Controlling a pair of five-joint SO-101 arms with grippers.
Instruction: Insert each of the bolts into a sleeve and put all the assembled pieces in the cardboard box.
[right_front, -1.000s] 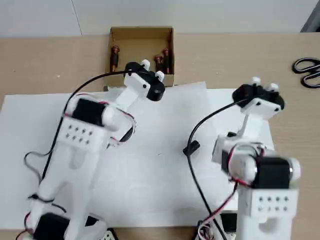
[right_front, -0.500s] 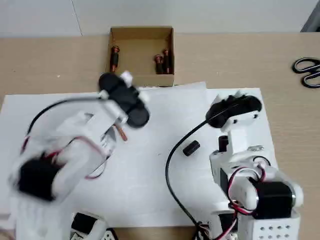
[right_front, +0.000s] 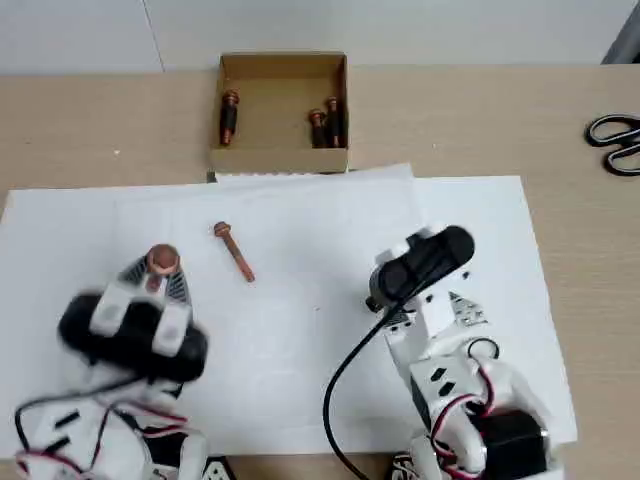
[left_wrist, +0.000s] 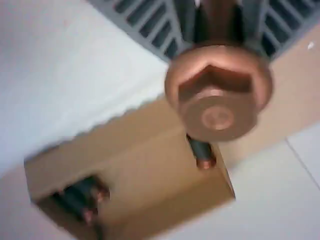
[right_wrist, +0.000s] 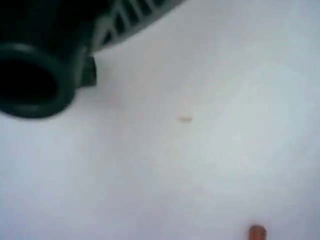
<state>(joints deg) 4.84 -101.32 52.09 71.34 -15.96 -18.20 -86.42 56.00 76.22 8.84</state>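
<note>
- We see the left gripper (right_front: 160, 278) low over the near left part of the white paper sheet (right_front: 300, 350). Its grey ribbed fingers (left_wrist: 150, 30) are clamped on the held bolt (right_front: 162, 260).
- In the left wrist view the held bolt (left_wrist: 218, 95) shows its head end. It is copper coloured, with a round flange and a six-sided head on it.
- A loose bolt (right_front: 235, 250) lies flat on the sheet, near the left gripper but apart from it. It is thin and copper coloured, with the head at the far end.
- The cardboard box (right_front: 280, 155) stands open at the far side, just beyond the edge of the sheet.
- In the box we count three assembled pieces, each with a dark sleeve and a copper head. One (right_front: 229, 115) lies at the left wall and two (right_front: 326, 123) lie side by side at the right.
- The black sleeve (right_wrist: 30, 82) shows its hollow end, close against the ribbed part of the right gripper (right_wrist: 107, 25). This gripper grips it.
- In the high view the right arm is over the near right part of the sheet, and its black camera housing (right_front: 420, 265) covers most of what is under it.
- The surface (right_front: 100, 120) is light brown wood, and the sheet covers most of its near half.
- A pair of black scissors (right_front: 615, 140) lies at the far right edge, well apart from the rest.
- Beyond the far edge there is a pale wall (right_front: 400, 30).
</note>
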